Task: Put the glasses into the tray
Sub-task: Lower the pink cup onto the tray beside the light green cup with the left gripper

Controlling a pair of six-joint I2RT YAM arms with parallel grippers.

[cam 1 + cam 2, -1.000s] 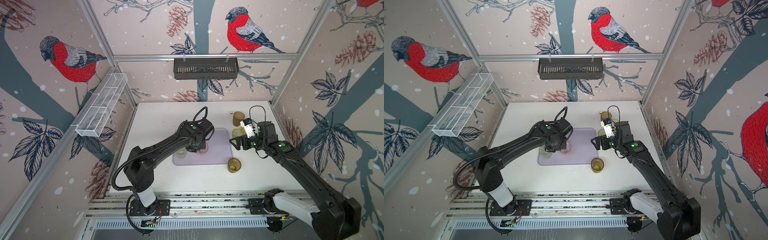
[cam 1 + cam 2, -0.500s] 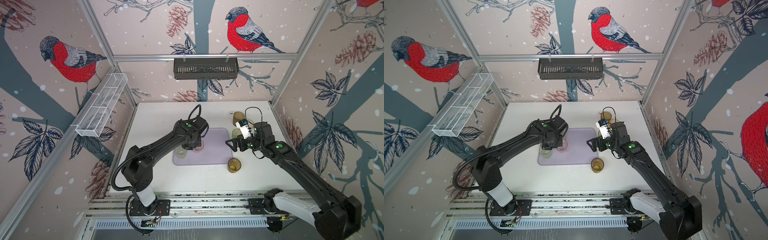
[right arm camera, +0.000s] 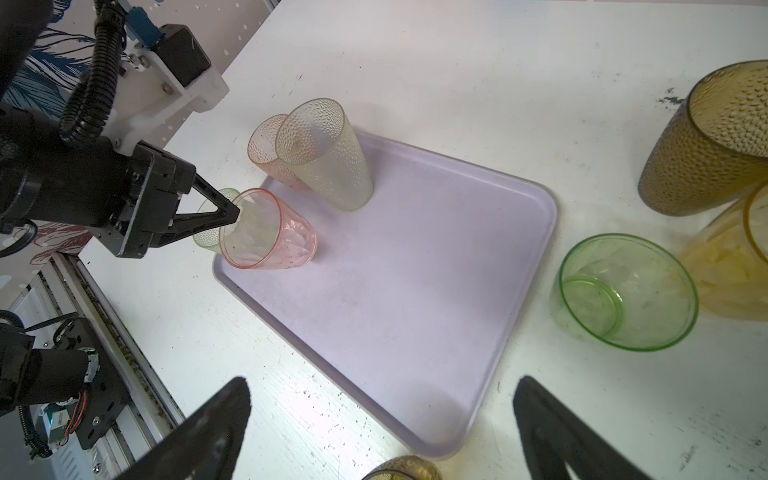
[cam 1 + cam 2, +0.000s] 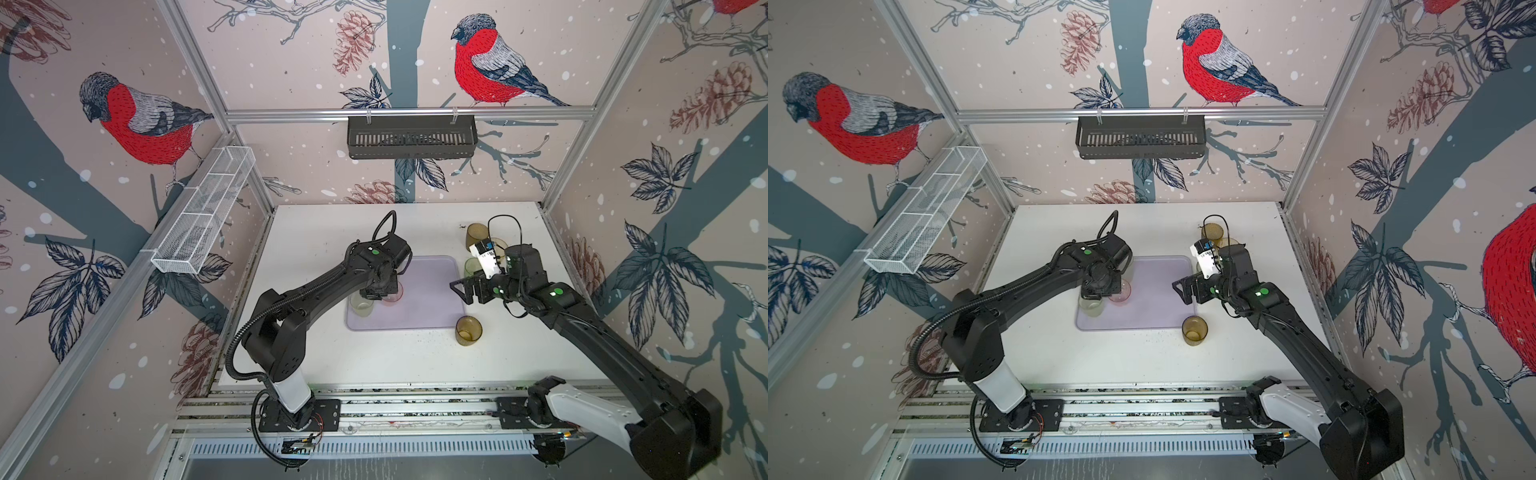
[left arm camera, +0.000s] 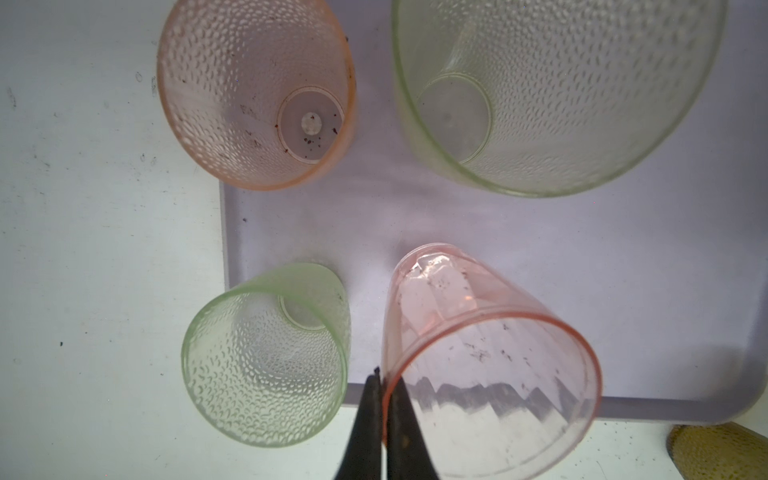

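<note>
My left gripper [image 5: 384, 409] is shut on the rim of a pink faceted glass [image 5: 490, 357], which hangs tilted over the near left corner of the lavender tray [image 4: 428, 291]. A tall pale green glass [image 3: 324, 153] stands on the tray, with a pink dimpled glass [image 3: 262, 145] behind it at the tray's corner. A small pale green glass [image 5: 266, 357] sits at the tray's left edge. My right gripper [image 3: 382, 386] hangs open and empty above the tray's right edge [image 4: 1187, 291]. A green glass [image 3: 623, 291], a yellow glass [image 3: 731, 266] and an olive-brown glass [image 3: 706, 153] stand right of the tray.
Another olive-brown glass [image 4: 468, 330] stands on the white table off the tray's near right corner, just below my right gripper. A black slotted basket [image 4: 411, 137] hangs on the back wall. On the left wall there is a white mesh basket [image 4: 203, 216].
My left gripper has carried the pink faceted glass a little to the left over the tray. My right gripper has shifted left toward the tray, still open.
</note>
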